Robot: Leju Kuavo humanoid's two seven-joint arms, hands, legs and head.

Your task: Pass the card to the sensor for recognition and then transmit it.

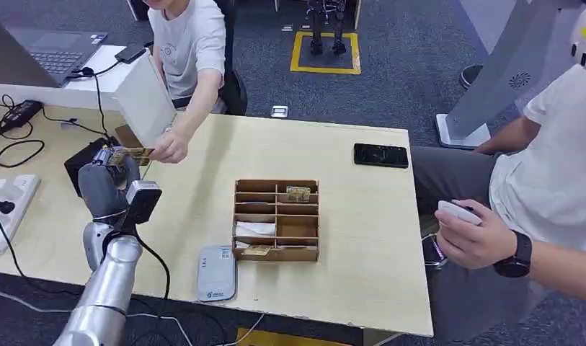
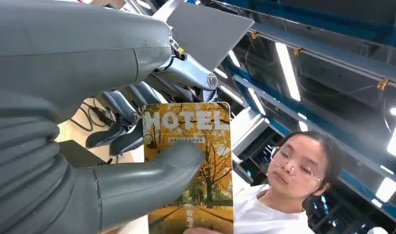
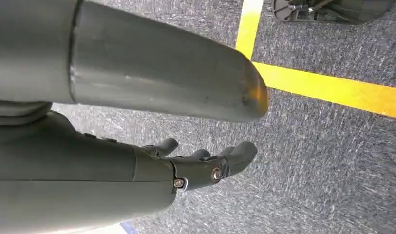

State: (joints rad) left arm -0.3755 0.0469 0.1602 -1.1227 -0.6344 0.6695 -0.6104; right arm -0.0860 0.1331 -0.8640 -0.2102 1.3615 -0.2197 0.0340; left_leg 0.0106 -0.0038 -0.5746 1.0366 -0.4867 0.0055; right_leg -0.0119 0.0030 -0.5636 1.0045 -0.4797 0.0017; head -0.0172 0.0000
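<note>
Nearest us, our right robot hand [image 3: 200, 165] hung over the floor, fingers loosely apart, holding nothing; left of the wooden organizer [image 1: 277, 219] on the bench [image 1: 362, 245], our left robot hand [image 1: 109, 176] pinched the hotel card [image 2: 191, 165]; a person's hand [image 1: 169, 148] touched its far end; thin, stiff, slick, we judged; best gripped by the edges.

Left hand [image 1: 106, 180] raised, gripping; right hand [image 3: 186, 165] hangs open.
</note>
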